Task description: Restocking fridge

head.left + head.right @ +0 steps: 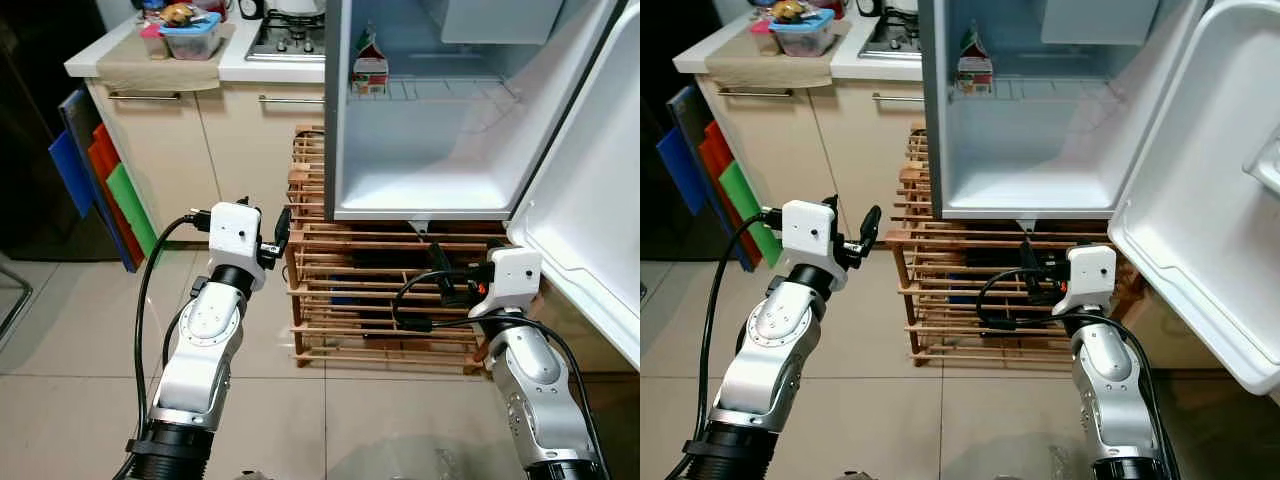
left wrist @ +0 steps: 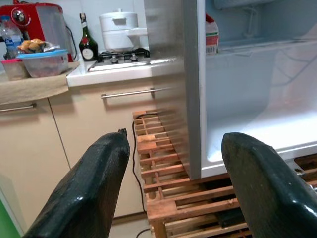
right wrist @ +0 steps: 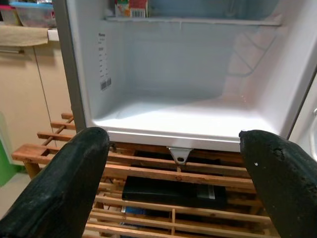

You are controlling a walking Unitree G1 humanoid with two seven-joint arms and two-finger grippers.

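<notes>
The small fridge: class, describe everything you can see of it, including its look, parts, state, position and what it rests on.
The small fridge has a grey metallic-looking outer side and a white, plastic-looking interior. Its door stands wide open on the robot's right, with moulded shelves on its inner face. Inside, a wire shelf holds one carton at the left; the compartment floor below is bare. A label is stuck to the inner left wall. The fridge rests on a wooden slatted rack, beside the kitchen counter.
</notes>
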